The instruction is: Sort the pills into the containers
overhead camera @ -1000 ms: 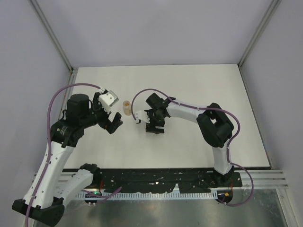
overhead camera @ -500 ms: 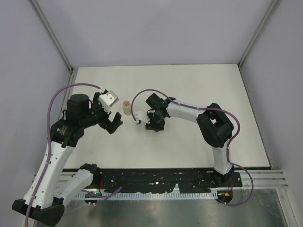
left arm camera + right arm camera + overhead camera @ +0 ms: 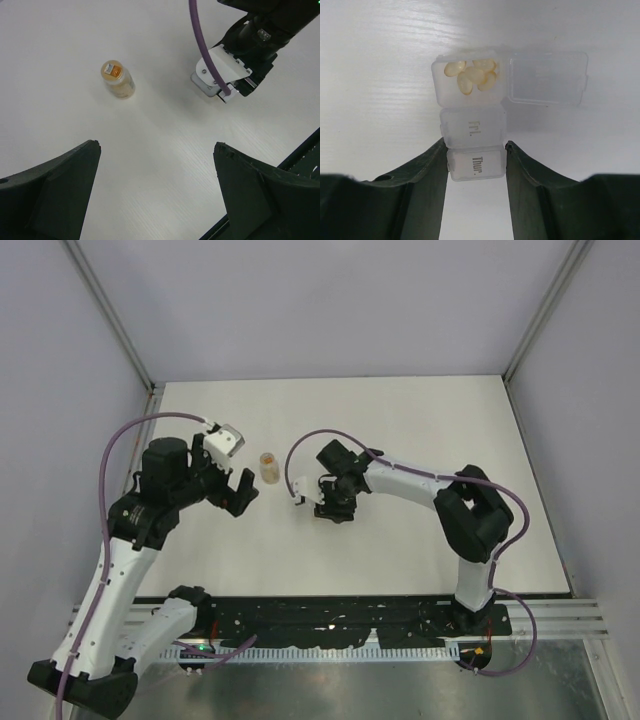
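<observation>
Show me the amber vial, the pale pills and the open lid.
amber vial (image 3: 118, 80): left wrist view, middle of its body.
pale pills (image 3: 474, 75): right wrist view, centre pill of the heap.
open lid (image 3: 546, 78): right wrist view, middle of the flap.

Robot test cell in a lab.
Grey panels (image 3: 330, 300) in metal posts (image 3: 114, 325) box in a white tabletop (image 3: 400, 410), with a slotted rail (image 3: 330, 612) along its near edge.

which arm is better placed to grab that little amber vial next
The left arm: its jaws stand open, with the amber vial free on the table just ahead of them. The right arm has its jaws shut on the pill box.
</observation>
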Controlling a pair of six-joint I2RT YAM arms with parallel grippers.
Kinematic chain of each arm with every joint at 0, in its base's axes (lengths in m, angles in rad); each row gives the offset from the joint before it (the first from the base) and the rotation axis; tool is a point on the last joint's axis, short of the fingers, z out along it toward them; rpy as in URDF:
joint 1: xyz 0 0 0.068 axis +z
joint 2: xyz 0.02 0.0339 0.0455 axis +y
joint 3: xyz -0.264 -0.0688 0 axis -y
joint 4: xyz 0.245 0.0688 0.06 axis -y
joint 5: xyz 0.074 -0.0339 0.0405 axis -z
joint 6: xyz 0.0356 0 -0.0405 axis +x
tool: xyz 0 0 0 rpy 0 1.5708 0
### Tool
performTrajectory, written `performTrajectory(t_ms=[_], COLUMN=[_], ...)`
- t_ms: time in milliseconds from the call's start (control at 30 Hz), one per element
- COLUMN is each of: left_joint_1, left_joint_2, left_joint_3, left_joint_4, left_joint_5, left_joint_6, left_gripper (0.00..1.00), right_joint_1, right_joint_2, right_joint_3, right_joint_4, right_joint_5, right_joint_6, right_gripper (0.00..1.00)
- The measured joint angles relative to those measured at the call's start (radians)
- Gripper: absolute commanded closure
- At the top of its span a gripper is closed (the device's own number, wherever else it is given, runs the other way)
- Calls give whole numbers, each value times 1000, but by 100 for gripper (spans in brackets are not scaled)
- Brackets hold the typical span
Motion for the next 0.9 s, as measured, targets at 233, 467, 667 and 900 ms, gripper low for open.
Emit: performTrajectory(t_ms=[233,467,667,900], left_joint_1=[45,61,61,61], left_joint_2=[50,166,312,450], left_joint_3=[-3,2,85,172], left_joint_4=[61,112,116,153], left_joint_5=[-11,17,119,275], left_joint_6=[-124,-267,-420,-625], left_gripper=[0,0,1,2], right_joint_1=[0,0,0,1], right_joint_2=[-152,-310,-396,-484], right_joint_3=[-14,-11,27,51], right_joint_4=[-54,-129,-193,-234], right_joint_5=[-26,-58,-66,-63], right_joint_6=[49,102,142,171], right_gripper=[80,80,81,82])
